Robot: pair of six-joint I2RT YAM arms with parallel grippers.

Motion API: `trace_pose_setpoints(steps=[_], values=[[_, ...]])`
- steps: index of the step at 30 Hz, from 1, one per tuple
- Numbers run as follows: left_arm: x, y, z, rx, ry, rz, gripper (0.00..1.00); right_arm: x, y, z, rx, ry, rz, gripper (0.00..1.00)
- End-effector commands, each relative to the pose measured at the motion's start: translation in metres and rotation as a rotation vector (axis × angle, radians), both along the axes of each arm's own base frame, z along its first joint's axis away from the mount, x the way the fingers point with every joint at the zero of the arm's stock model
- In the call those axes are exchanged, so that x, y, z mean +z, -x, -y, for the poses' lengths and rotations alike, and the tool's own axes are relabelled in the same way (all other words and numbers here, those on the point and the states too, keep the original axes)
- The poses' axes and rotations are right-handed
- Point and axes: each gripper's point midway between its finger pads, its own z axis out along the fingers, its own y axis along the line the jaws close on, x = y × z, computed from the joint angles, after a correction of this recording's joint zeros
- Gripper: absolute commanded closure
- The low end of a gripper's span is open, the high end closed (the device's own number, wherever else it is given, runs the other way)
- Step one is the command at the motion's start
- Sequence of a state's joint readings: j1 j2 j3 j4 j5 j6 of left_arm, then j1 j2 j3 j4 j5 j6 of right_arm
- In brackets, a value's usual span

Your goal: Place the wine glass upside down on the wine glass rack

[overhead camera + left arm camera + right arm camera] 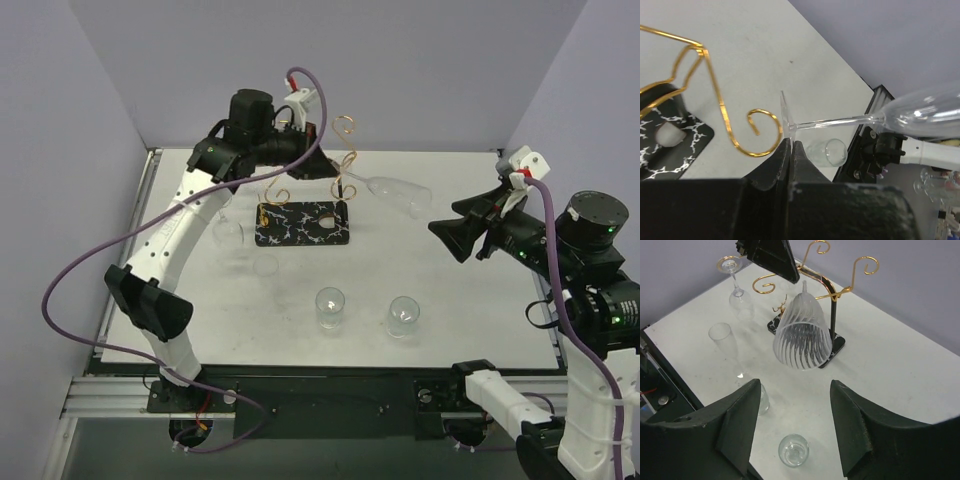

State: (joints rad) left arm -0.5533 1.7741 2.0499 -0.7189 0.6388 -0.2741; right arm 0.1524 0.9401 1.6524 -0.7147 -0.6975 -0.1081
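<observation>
**One wine glass [925, 112] gripped**

The left gripper [791, 145] clamped the foot of the wine glass, held sideways beside the wine glass rack [300, 222] near the table's [450, 300] far edge. The right gripper [795, 390] stood open by the right edge.

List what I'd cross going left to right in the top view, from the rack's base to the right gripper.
rack base → left short glass → right short glass → right gripper. The wine glass sticking out sideways from the rack spans much of that stretch, so it is left out.
</observation>
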Motion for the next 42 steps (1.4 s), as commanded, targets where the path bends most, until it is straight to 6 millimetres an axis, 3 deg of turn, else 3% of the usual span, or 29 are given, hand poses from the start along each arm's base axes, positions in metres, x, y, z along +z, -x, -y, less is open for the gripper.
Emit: trace_pose_setpoints(steps=[1,7,13,19,23,24,25,26,27,32,33,38,42], values=[[0.049,-0.025,-0.045,0.098,0.099,0.082,1.00,0.007,0.001,0.002,-0.002,0.025,0.060,0.47],[0.069,-0.073,-0.113,0.306,0.107,0.137,1.00,0.000,-0.004,0.005,-0.021,0.040,0.041,0.47],[0.090,-0.128,-0.191,0.693,-0.055,0.326,1.00,-0.009,-0.009,0.006,-0.030,0.049,0.019,0.47],[0.115,-0.161,-0.244,0.959,-0.231,0.515,1.00,-0.016,-0.012,0.006,-0.035,0.051,-0.003,0.47],[0.130,-0.173,-0.264,1.079,-0.354,0.657,1.00,-0.021,-0.013,0.007,-0.041,0.055,-0.013,0.47],[0.125,-0.175,-0.259,1.070,-0.401,0.680,1.00,-0.022,-0.013,0.007,-0.041,0.054,-0.019,0.47],[0.137,-0.174,-0.265,1.126,-0.404,0.723,1.00,-0.023,-0.013,0.007,-0.039,0.054,-0.020,0.47],[0.132,-0.175,-0.256,1.106,-0.455,0.752,1.00,-0.024,-0.013,0.007,-0.040,0.054,-0.024,0.47],[0.142,-0.176,-0.260,1.148,-0.483,0.803,1.00,-0.024,-0.014,0.006,-0.037,0.053,-0.026,0.47],[0.139,-0.187,-0.221,1.149,-0.666,0.951,1.00,-0.028,-0.014,0.005,-0.032,0.047,-0.038,0.47],[0.144,-0.187,-0.222,1.166,-0.711,0.986,1.00,-0.028,-0.013,0.006,-0.035,0.047,-0.038,0.47],[0.131,-0.201,-0.182,1.144,-0.861,1.108,1.00,-0.030,-0.008,0.009,-0.050,0.055,-0.025,0.47],[0.111,-0.213,-0.163,1.103,-1.025,1.165,1.00,-0.030,-0.004,0.012,-0.063,0.059,-0.012,0.47]])
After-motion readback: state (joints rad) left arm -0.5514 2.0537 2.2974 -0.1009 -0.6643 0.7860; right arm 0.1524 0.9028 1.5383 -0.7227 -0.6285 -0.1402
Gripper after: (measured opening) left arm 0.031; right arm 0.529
